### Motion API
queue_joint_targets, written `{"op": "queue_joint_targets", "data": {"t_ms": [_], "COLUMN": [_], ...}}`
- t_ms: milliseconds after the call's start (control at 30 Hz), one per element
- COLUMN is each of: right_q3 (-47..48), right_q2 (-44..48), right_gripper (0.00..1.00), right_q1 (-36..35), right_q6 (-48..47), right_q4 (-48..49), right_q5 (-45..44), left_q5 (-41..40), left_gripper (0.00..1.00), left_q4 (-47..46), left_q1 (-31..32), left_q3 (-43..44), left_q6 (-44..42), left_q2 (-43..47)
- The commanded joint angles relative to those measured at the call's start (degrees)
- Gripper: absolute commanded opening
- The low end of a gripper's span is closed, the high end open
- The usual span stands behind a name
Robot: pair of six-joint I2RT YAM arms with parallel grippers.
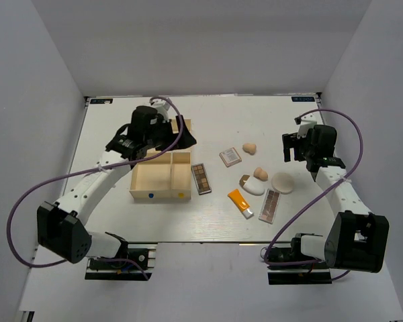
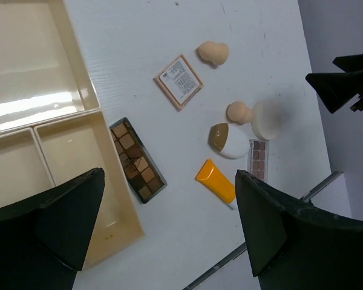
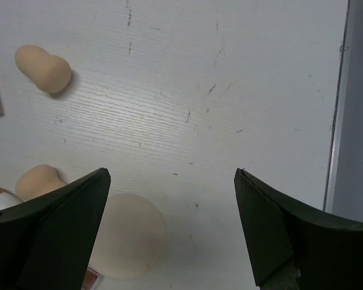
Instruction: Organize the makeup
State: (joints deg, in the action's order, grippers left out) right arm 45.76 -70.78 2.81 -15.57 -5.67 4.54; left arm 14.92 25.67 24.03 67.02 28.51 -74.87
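1. The makeup lay loose on the table, right of the middle. There was a square compact [image 1: 230, 157], an orange tube [image 1: 240, 202], two tan sponges [image 1: 249, 147] [image 1: 260, 174], a round puff [image 1: 282, 182] and a white oval piece [image 1: 252, 186].
2. The first palette [image 1: 201, 178] lay just beside the wooden box [image 1: 161, 176]. The second palette [image 1: 271, 206] lay near the front edge, by the tube.
3. I saw no makeup in the box, so the sorting looked not yet begun.
4. The left tool [image 2: 169, 181] hung over the box and the right tool [image 3: 171, 172] over bare table behind the puff. Both were wide open and held nothing.
5. Next, I think, one tool had to go down and pinch one piece.
6. The sponges looked soft and egg-shaped. The palettes looked hard, flat and thin, so maybe tricky to pinch.
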Motion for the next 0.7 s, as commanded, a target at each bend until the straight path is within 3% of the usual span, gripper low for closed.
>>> {"op": "queue_joint_targets", "data": {"t_ms": [0, 400, 567, 600, 633, 667], "right_q3": [2.8, 2.5, 2.8, 2.7, 2.3, 1.7], "right_q2": [0.3, 1.6, 1.9, 2.3, 2.6, 2.8], "right_gripper": [0.89, 0.89, 0.89, 0.82, 0.54, 0.43], "right_q1": [-0.2, -0.1, -0.1, -0.1, -0.1, -0.1], "right_q6": [-1.5, -9.3, -9.2, -8.8, -7.9, -7.4], "right_q4": [-0.4, -7.0, -10.1, -10.2, -9.7, -9.4], "right_q5": [0.8, 13.1, 20.2, 20.7, 21.2, 21.2], "left_q5": [-4.9, -16.5, -21.9, -23.1, -23.9, -24.7], "left_gripper": [0.98, 0.95, 0.70, 0.62, 0.49, 0.46], "left_q4": [0.8, 7.3, 11.1, 11.5, 12.0, 12.6], "left_q1": [4.7, 15.9, 20.1, 20.1, 21.0, 21.8], "left_q3": [4.5, 15.7, 18.7, 18.8, 19.1, 19.3], "left_q6": [0.0, 1.0, 4.3, 5.1, 5.9, 7.1], "left_q2": [-3.1, -14.3, -18.1, -18.9, -19.3, -20.0]}}
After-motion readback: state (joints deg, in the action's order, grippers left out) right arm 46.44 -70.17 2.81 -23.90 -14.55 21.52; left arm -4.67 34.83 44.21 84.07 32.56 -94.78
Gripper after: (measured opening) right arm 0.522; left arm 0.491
